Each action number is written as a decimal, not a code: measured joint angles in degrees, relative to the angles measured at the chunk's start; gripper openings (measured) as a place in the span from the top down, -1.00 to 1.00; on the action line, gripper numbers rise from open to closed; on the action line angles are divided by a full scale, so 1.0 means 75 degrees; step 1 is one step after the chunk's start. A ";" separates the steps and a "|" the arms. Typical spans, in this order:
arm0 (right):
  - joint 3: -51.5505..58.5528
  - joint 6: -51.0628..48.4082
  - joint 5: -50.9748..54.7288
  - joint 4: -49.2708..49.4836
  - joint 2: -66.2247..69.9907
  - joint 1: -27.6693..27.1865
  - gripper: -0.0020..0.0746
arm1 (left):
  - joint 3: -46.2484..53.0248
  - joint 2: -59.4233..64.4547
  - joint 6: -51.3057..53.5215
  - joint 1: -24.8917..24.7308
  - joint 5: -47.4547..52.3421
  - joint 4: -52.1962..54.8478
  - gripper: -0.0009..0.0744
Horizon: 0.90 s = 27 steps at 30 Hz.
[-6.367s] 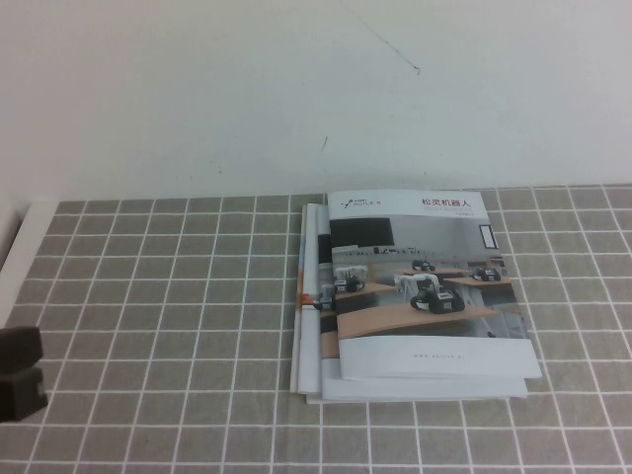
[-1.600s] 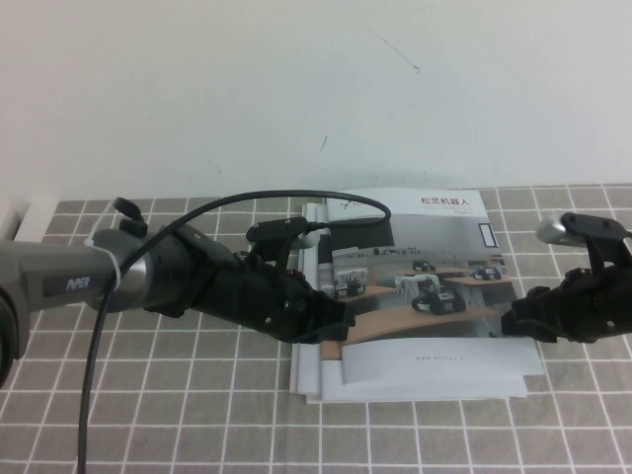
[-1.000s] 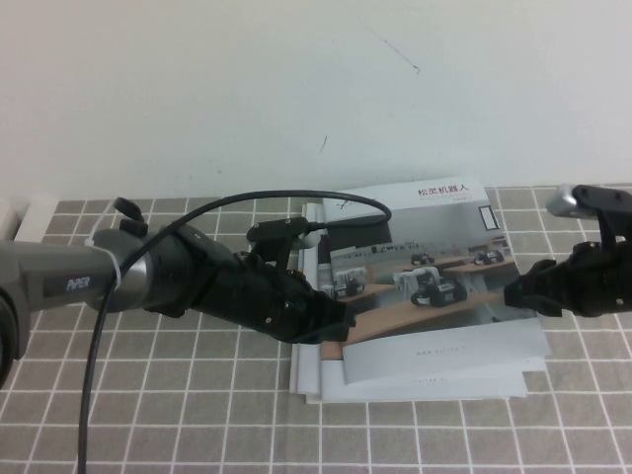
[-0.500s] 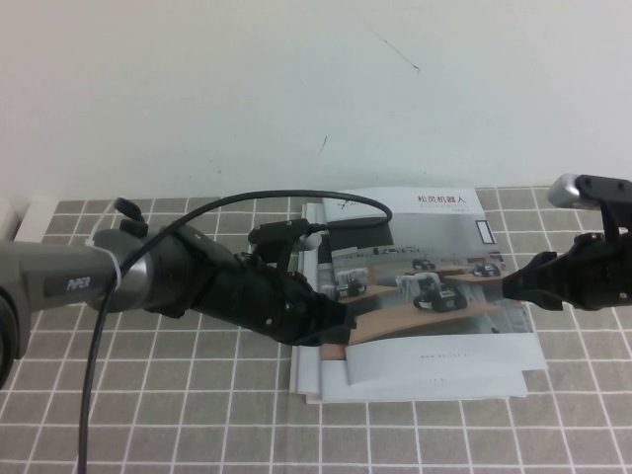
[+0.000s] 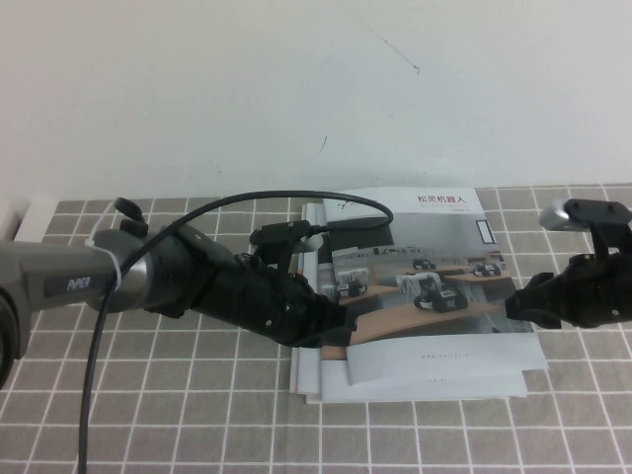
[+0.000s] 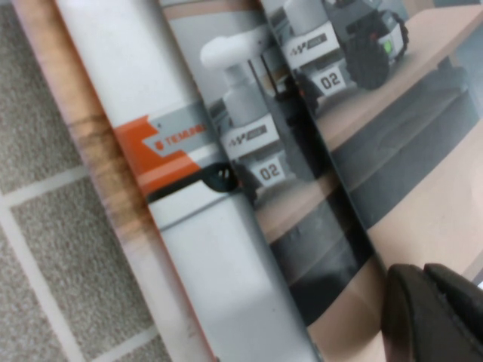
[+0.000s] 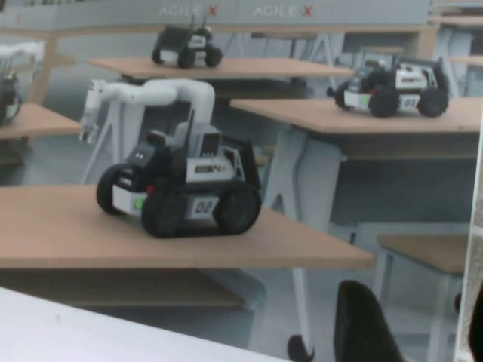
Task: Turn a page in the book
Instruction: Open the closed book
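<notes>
The book lies on top of a stack on the grid-patterned cloth, showing its cover photo of robots on desks. Its cover page curves slightly upward at the right edge. My left gripper rests shut on the cover near the spine; in the left wrist view its fingers touch each other over the photo. My right gripper is at the cover's right edge. In the right wrist view it is open, with one finger over the photo and the other past the page edge.
Plain white booklets lie under the book, sticking out on its left, one with an orange mark. The grey grid cloth covers the table, a white wall stands behind, and a white ledge borders the far left.
A second ago the cover's right edge was raised higher; it has sunk lower and my right gripper has come down with it. The left arm has stayed put.
</notes>
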 joint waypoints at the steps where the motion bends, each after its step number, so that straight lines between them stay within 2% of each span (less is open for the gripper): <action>1: 0.0000 0.0000 0.0000 0.0000 0.0033 0.0000 0.16 | 0.0000 0.0000 0.0000 0.0000 0.0000 0.0000 0.99; 27: 0.0000 -0.0387 0.0085 0.0439 0.0281 0.0000 0.16 | 0.0000 0.0000 0.0014 0.0000 0.0000 0.0014 0.99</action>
